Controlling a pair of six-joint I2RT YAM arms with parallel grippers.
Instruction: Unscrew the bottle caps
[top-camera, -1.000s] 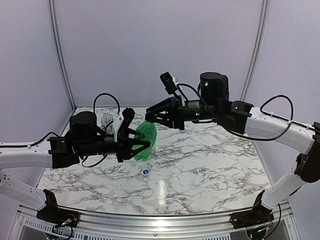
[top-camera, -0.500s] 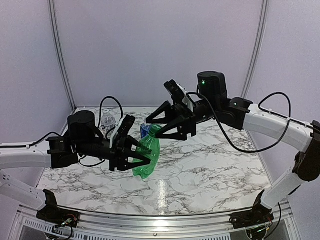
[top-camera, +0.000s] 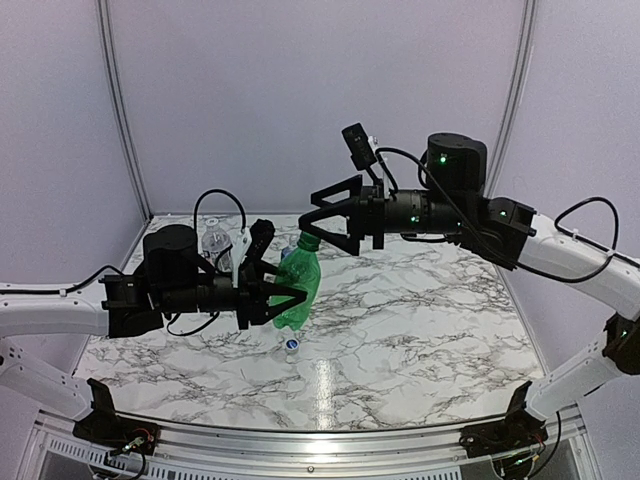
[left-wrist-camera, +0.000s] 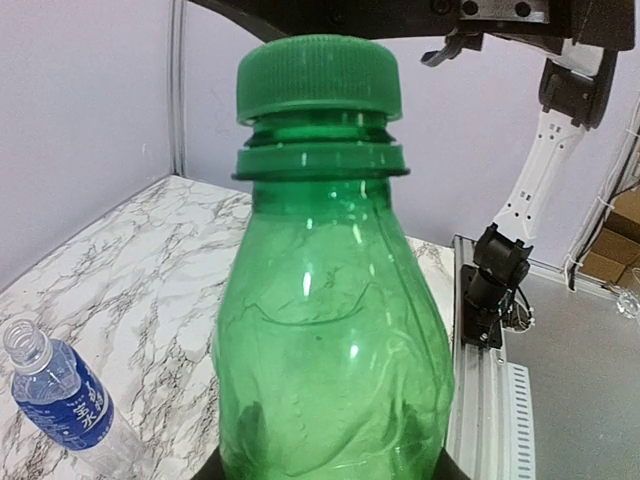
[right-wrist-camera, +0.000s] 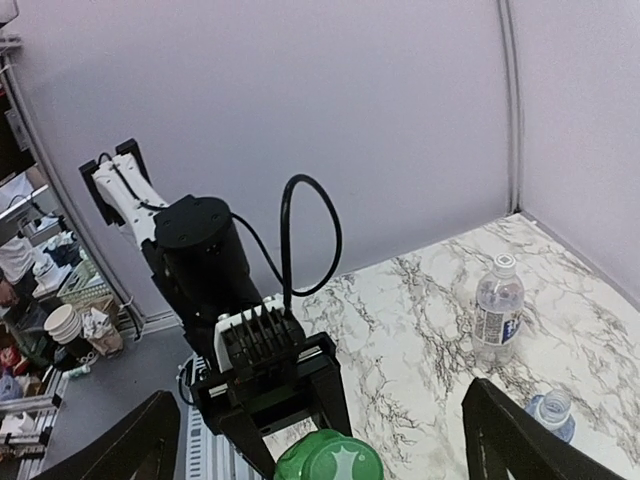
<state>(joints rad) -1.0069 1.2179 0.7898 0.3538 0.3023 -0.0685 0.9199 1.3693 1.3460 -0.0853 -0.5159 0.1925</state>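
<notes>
Above the marble table, in the top view, the left fingers are closed around the body of the green bottle, which is held off the table and leaning, neck up and to the right. The green cap sits on its neck. The right fingers are spread wide just above and beside that cap and hold nothing. 1 blue cap lies loose on the table beneath the bottle. The white-label bottle stands behind the left arm.

In the left wrist view, the green bottle fills the picture, with the green cap on top and dark parts of the right arm above it. The blue-label bottle stands at lower left, its neck open.

In the right wrist view, the 2 right fingers stand far apart at the lower corners. The green cap lies between them, touching neither. The white-label bottle stands capped on the table, the blue-label bottle near it.
</notes>
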